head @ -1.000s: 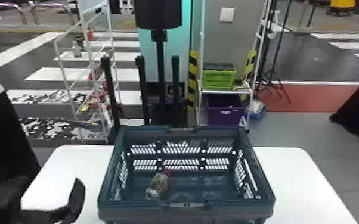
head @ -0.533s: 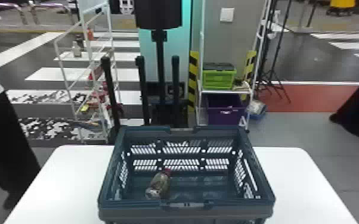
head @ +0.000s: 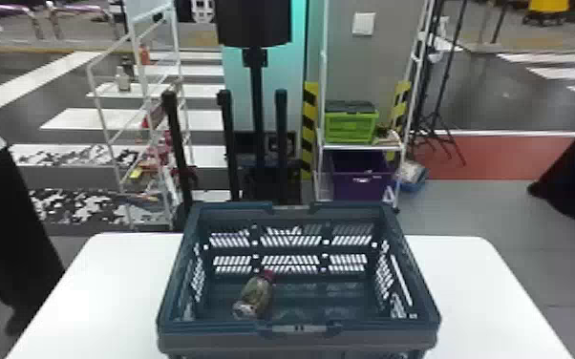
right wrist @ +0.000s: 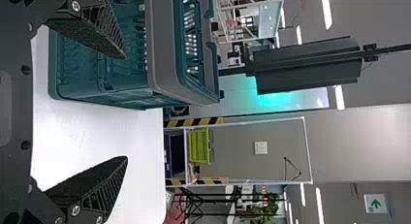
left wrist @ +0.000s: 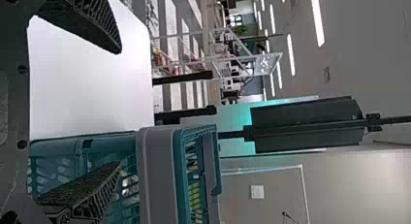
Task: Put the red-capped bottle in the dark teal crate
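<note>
When viewed from the head, found the red-capped bottle [head: 255,295] inside the dark teal crate [head: 205,341], lying on its side on the floor of the crate. Placed it in the crate's left half, close to the near wall, with its red cap [head: 269,274] pointing toward the far wall and slightly right. Could not tell whether touching the near wall. Noted the crate upright on a white table [head: 473,296], with tabletop showing to either side.

Checked the left gripper [left wrist: 120,106] in the left wrist view: spread wide, gripping nothing, facing the left part of the crate, with one finger seen against the crate's wall. Checked the right gripper [right wrist: 125,107] in the right wrist view: likewise spread and empty, facing the crate's right part, with white tabletop between the fingers.

Beyond the crate, logged a black drum-shaped head on a post [head: 253,21]. Past the crate's far right corner, saw a lime-green box [head: 351,128] with a dark top on a white shelf [head: 363,147], with a purple bin [head: 360,186] below. Past its far left corner, noted a white wire rack [head: 105,89] holding small items.
</note>
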Available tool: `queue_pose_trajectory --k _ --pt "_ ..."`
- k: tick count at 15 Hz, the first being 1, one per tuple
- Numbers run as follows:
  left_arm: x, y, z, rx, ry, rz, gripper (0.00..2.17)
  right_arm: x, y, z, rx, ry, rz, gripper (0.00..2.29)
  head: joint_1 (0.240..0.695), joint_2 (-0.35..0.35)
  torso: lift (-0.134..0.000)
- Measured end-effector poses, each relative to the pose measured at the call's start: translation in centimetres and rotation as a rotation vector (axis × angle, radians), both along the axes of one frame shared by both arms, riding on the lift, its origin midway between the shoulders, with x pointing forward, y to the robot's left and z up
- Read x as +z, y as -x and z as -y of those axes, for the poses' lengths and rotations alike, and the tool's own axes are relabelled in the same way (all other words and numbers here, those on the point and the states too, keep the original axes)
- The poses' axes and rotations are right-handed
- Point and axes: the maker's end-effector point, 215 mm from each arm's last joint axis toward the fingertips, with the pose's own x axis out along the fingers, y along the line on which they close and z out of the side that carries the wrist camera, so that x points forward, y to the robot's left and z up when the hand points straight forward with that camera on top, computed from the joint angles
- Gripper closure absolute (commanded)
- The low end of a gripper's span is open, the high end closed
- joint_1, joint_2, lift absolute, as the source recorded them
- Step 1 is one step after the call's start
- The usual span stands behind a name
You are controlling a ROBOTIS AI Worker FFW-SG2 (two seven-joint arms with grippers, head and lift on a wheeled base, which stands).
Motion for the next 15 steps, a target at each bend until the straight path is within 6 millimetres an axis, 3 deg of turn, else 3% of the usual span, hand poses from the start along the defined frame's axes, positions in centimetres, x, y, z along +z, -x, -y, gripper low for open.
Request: queue_pose_trajectory --k 6,15 --pt "-0.4 0.0 -0.5 0.005 0.022 -0.005 0.07 0.0 -0.1 -0.2 0.001 0.001 -0.002 0.15 0.499 0.0 0.0" --pt "0.7 -0.1 -0.5 0.005 0.031 0.032 0.07 -0.1 -0.1 -0.3 0.005 0.002 -0.012 0.15 0.499 0.0 0.0"
